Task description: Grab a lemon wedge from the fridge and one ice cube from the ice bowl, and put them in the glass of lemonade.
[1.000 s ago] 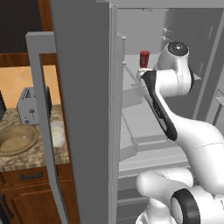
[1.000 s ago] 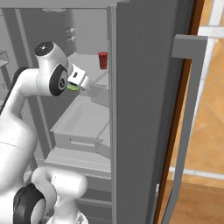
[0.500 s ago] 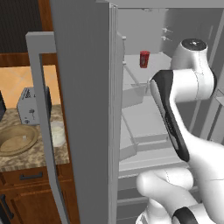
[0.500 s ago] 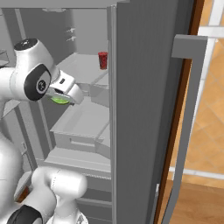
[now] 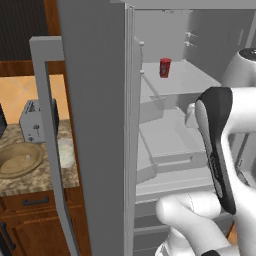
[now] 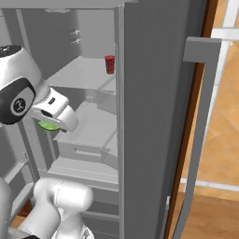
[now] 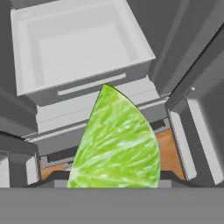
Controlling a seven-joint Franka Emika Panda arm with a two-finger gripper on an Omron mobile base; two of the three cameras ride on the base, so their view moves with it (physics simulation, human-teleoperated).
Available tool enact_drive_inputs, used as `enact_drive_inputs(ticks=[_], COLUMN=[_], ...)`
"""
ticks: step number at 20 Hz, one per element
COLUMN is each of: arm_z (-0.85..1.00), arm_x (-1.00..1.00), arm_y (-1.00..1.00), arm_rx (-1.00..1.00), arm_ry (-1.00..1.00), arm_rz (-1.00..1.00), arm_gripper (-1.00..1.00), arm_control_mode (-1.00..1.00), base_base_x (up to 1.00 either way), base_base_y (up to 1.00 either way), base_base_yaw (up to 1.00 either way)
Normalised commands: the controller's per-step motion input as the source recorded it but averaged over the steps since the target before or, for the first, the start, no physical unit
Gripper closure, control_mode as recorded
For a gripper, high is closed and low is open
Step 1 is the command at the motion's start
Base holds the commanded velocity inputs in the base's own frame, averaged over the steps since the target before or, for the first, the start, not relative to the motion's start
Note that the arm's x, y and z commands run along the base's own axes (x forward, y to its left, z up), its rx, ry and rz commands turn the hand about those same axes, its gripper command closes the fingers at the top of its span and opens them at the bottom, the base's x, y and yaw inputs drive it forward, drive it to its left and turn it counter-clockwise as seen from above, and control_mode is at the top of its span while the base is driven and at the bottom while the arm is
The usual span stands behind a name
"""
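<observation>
My gripper point(image 6: 51, 122) is shut on the lemon wedge point(image 6: 45, 125), a yellow-green slice that looms large in the hand view point(image 7: 116, 144). It hangs in front of the open fridge point(image 6: 154, 93), at the height of the lower shelf, left of the compartment's middle. On the counter left of the fridge stands the tan ice bowl point(image 5: 19, 159). The whitish glass of lemonade point(image 5: 65, 152) stands beside it, partly behind the left door's handle point(image 5: 47, 125). I cannot make out the ice cube in the bowl.
Both fridge doors stand open, the left one point(image 5: 95, 100) between the arm and the counter. A red can point(image 5: 164, 67) sits on an upper shelf. A white drawer point(image 7: 78, 43) lies below the hand. A toaster point(image 5: 34, 120) stands behind the bowl.
The arm has drawn back out of the fridge, carrying the wedge down and away from the shelves, toward the left of the right base view. The can has stayed put.
</observation>
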Motion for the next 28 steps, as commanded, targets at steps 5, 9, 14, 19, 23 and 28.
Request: enact_drive_inputs(ticks=[5,9,14,19,23,28], arm_z=[-0.06,0.06,0.1,0.0,0.0,0.0], arm_x=[-0.98,-0.74,-0.36,0.0,-0.33,-0.13], arm_y=[-0.12,0.0,0.0,-0.01,0.0,0.0], arm_rx=[0.01,0.0,0.0,0.0,0.0,0.0], arm_ry=[-0.09,0.0,-0.02,0.0,-0.06,-0.02], arm_rz=[0.0,0.0,0.04,0.0,0.07,0.02], arm_gripper=[1.0,1.0,1.0,1.0,1.0,1.0], arm_control_mode=[-1.0,-1.0,-1.0,-1.0,-1.0,1.0], base_base_x=[0.0,0.0,0.0,0.0,0.0,-0.73], base_base_y=[0.0,0.0,0.0,0.0,0.0,0.0], base_base_yaw=[0.0,0.0,0.0,0.0,0.0,0.1])
